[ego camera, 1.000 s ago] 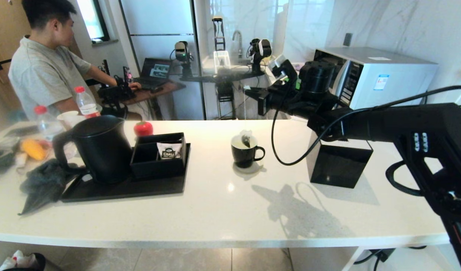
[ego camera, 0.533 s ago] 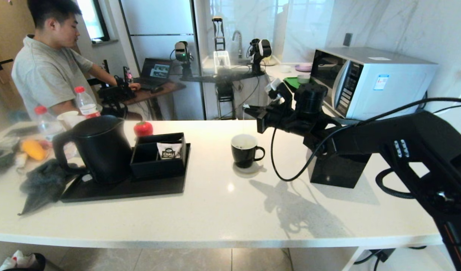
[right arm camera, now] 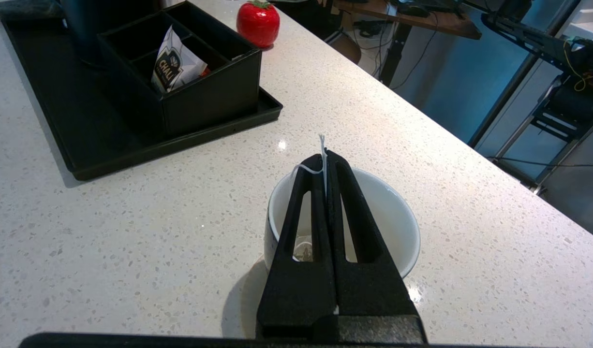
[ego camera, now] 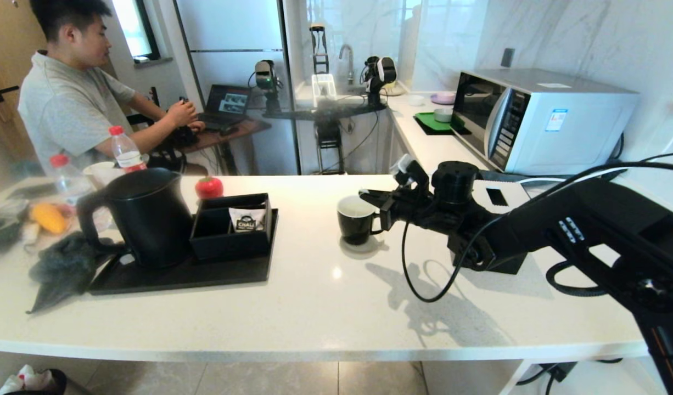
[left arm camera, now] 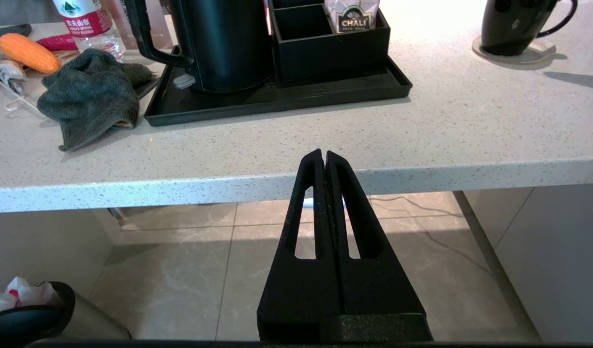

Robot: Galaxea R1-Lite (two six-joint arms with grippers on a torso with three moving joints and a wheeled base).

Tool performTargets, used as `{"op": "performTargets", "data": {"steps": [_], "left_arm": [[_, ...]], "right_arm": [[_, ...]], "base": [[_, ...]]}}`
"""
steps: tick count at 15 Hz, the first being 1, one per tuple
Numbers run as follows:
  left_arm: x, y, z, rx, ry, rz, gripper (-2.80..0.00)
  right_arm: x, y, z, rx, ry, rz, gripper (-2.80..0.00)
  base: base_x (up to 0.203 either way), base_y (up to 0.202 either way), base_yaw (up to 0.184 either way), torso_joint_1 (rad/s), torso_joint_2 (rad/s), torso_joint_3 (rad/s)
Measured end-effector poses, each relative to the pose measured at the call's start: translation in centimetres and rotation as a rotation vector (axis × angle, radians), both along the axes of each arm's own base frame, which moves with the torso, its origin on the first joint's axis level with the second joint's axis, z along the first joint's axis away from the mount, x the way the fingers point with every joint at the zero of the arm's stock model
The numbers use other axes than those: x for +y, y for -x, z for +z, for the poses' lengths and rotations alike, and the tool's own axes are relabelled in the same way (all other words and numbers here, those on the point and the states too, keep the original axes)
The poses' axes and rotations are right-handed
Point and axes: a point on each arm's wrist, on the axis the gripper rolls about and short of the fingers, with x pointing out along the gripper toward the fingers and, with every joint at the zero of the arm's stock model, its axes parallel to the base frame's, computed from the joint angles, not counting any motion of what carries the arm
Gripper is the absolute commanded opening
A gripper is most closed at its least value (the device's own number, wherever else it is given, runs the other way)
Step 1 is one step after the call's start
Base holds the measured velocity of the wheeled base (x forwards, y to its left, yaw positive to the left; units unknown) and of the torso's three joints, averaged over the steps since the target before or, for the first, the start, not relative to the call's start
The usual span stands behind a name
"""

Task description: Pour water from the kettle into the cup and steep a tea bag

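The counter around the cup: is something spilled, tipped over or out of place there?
Nothing stands out. The cup stands upright on its coaster, with no visible spill around it. The right gripper pinches the string of the tea bag over the cup. The kettle stands upright on the black tray. The left gripper is parked above counter height.

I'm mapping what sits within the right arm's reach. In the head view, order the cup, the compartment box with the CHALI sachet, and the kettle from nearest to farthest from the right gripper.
Measured from the right gripper:
1. The cup, right beside the fingertips, on its coaster.
2. The compartment box, farther to the robot's left, on the black tray.
3. The kettle, farthest left, at the tray's far end.
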Motion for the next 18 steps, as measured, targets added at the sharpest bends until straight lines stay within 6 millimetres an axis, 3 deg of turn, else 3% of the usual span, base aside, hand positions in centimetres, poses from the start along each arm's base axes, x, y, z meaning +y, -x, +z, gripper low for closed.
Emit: {"op": "performTargets", "data": {"steps": [4,10,18], "left_arm": [[0.0,0.0,0.0,0.000,0.000,0.000,-2.80],[0.0,0.0,0.0,0.000,0.000,0.000,-2.80],[0.0,0.0,0.0,0.000,0.000,0.000,-2.80]], "right_arm": [[-0.3,0.4,1.5,-0.014,-0.008,-0.003,-2.80],[-0.8,1.4,5.2,-0.073,-0.037,-0.035,-2.80],[-1.6,1.0,8.8,-0.137,-0.072,-0.090,-2.80]], "base": [[0.000,0.000,0.000,0.000,0.00,0.000],[0.000,0.000,0.000,0.000,0.00,0.000],[0.000,0.000,0.000,0.000,0.00,0.000]]}}
